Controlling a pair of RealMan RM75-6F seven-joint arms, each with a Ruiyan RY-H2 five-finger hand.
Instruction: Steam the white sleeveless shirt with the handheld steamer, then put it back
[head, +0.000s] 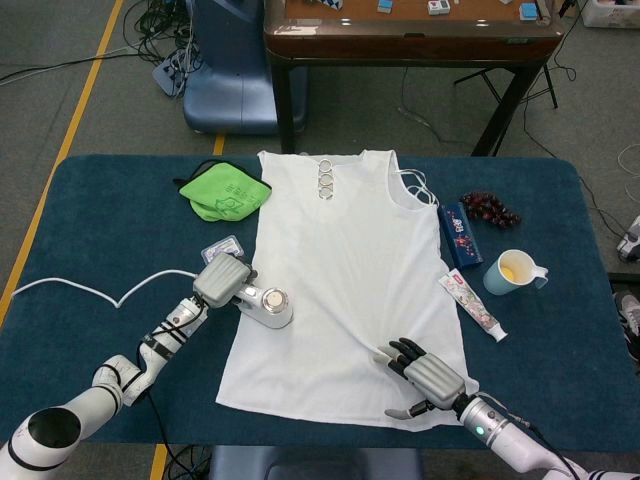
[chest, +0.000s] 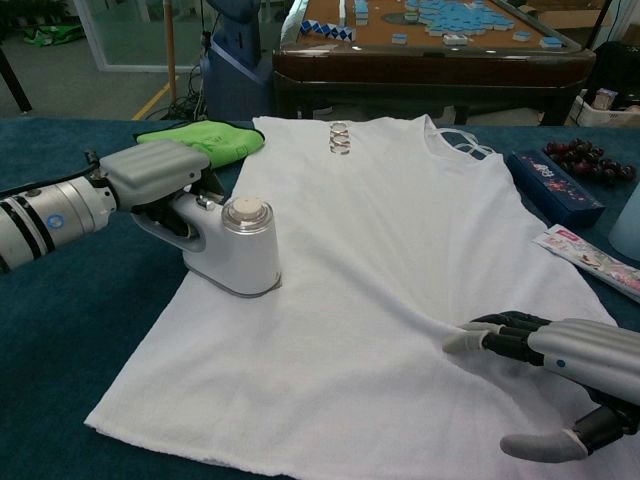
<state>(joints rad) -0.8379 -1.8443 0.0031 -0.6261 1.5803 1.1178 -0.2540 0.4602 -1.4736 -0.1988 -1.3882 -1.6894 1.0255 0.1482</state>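
Cord (head: 90, 292) runs white across the table (head: 100, 210) from its left edge toward the steamer (head: 264, 306). The left hand (head: 222, 280) is wrapped around the steamer's handle, gripping it, and the steamer stands flat on the left edge of the shirt (head: 345, 270), about halfway down its length. In the chest view the steamer's round cap faces up and its base rests on the cloth. Just behind the hand, toward the far side, lies a small flat packet (head: 222, 247); what it holds is hard to make out. Further back, near the shirt's left shoulder, a green cloth (head: 225, 193) lies folded.

The shirt is spread flat in the middle of the table, neckline toward the far edge, hem toward the near edge, with a metal ring trim (head: 325, 179) at the collar. A crease runs from the shirt's middle down to the right hand (head: 420, 374), which rests on the cloth near the hem's right corner, fingers stretched forward and pressing on the fabric, thumb held apart, holding nothing.

Right of the shirt, a blue box (head: 459, 234) lies near a bunch of grapes (head: 488, 208). Nearer, a tube (head: 471, 305) lies slantwise just beside the shirt's right edge, and a cup (head: 513, 271) with yellow inside stands toward the right edge.
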